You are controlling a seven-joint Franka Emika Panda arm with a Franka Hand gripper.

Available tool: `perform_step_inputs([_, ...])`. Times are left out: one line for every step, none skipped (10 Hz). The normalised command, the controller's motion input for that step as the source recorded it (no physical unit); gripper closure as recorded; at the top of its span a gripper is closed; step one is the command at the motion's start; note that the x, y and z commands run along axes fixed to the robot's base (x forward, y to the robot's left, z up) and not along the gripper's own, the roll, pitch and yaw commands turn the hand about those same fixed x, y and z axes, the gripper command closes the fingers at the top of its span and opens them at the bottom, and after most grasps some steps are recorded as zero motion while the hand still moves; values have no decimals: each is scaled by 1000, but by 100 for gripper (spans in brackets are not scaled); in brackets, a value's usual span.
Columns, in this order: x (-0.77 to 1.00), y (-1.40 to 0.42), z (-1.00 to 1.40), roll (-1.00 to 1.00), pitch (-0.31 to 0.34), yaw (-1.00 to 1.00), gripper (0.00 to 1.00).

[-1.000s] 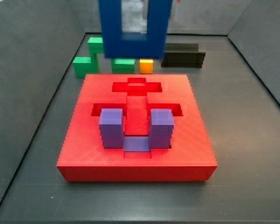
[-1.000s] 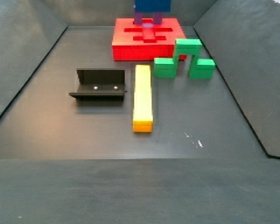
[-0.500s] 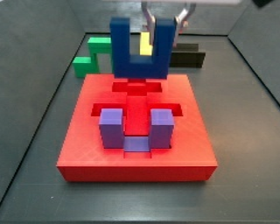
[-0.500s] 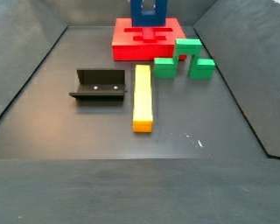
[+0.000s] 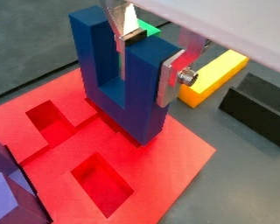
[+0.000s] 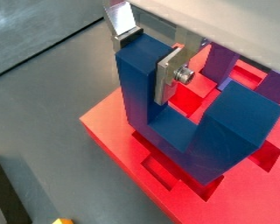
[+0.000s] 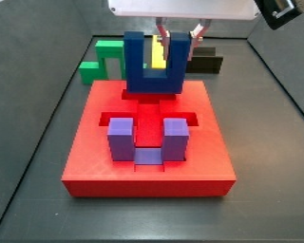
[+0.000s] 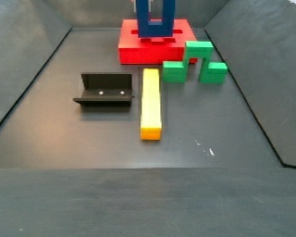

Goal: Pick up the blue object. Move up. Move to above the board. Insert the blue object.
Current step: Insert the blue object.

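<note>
The gripper (image 5: 149,66) stands over the far end of the board (image 7: 79,157), its jaws closed on one prong of the blue object (image 5: 119,83) and holding it upright, prongs up and base down. This orientation presents the flat base to the cross-shaped recess (image 5: 101,179) cut in the red top. In both wrist views the base still hovers above the recess; it is not yet seated. One silver finger (image 6: 168,77) lies flat against a prong face, which keeps the block square to the slot. The purple block (image 7: 147,140) already occupies the near recess, well apart from the working area. The yellow bar (image 8: 151,102), the green blocks (image 8: 194,61) and the fixture (image 8: 104,91) rest on the table (image 8: 64,194), clear of the insertion path. Judged stage: final insertion.
</note>
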Motion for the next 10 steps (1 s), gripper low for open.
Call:
perform_step_inputs([0,0,-149,39,-36,120,100])
perform_step_inputs([0,0,-209,76,-34,60,100])
perform_step_inputs([0,0,-209,63,-30,11,100])
perform_step_inputs([-29,0,-174,51,-17,0,100])
perform_step_inputs([-51,0,-163,40,-11,0,100])
perform_step_inputs([-97,0,-137,19,-6,-26,100])
perform_step_inputs([-163,34,-126,4,-10,-40,100])
perform_step_inputs([-180,51,-100,0,-17,-34,100])
perform_step_inputs([-180,66,-97,0,-13,-49,100])
perform_step_inputs([-131,0,-83,0,-19,-69,100])
